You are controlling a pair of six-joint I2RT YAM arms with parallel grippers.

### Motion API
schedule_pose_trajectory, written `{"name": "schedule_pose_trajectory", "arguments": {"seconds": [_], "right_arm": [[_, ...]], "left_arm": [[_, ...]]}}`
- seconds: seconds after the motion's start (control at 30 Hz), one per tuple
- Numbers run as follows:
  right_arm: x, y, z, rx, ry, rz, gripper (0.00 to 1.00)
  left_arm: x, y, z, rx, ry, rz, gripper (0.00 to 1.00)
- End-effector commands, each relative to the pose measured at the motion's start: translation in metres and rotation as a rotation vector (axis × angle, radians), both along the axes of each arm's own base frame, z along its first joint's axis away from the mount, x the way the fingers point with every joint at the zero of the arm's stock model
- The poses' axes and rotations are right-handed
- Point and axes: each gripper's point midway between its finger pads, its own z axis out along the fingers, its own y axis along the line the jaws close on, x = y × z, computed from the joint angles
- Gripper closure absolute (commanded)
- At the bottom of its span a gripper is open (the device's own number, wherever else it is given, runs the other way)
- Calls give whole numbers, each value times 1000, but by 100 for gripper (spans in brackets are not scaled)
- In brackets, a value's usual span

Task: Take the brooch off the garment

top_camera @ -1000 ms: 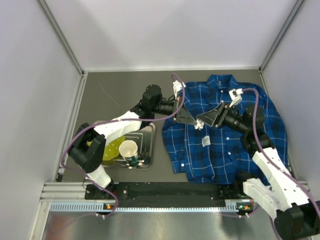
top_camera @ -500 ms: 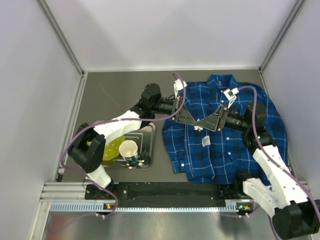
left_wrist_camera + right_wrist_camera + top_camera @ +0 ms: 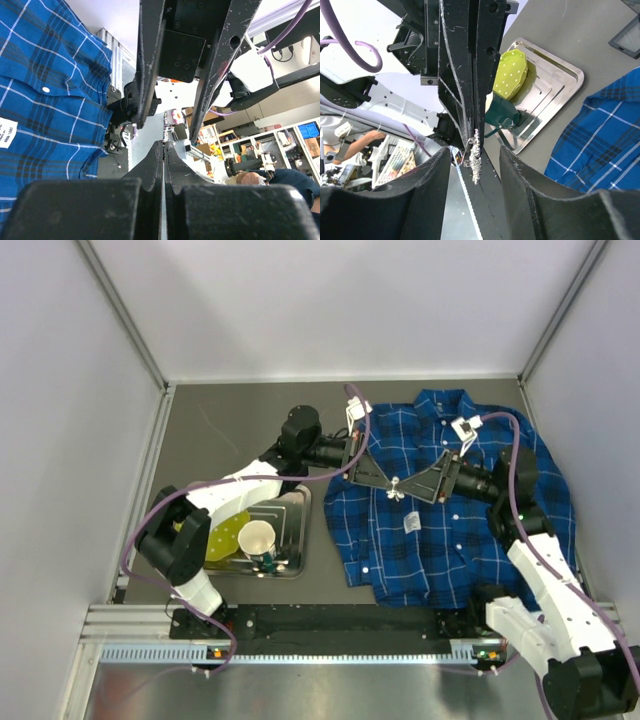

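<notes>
The blue plaid garment lies flat on the right half of the table; it also shows in the left wrist view and the right wrist view. The tiny silvery brooch hangs over its left front, off the cloth. My left gripper is shut on the brooch, which pokes past its fingertips. My right gripper faces it, open, with one finger on each side of the brooch and not touching it.
A metal tray left of the shirt holds a paper cup and a yellow-green dish. A white cloth tag sits on the shirt front. Grey walls enclose the table on three sides.
My right gripper has shifted a little. The left gripper has barely moved and stays at the brooch, which has kept its place.
</notes>
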Motion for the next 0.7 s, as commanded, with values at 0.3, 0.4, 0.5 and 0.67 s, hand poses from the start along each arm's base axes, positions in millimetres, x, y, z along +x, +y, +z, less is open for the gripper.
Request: {"name": "schedule_pose_trajectory", "arguments": {"seconds": [0.3, 0.4, 0.5, 0.67], "right_arm": [[-6, 1, 8, 49, -50, 54, 71], [-4, 1, 7, 50, -49, 46, 71], [0, 1, 9, 56, -47, 26, 69], [3, 1, 10, 67, -39, 21, 68]], "left_arm": [[4, 2, 23, -58, -84, -7, 100], [3, 2, 23, -58, -84, -11, 100], [3, 3, 23, -57, -81, -13, 100], [2, 3, 22, -56, -78, -14, 100]]}}
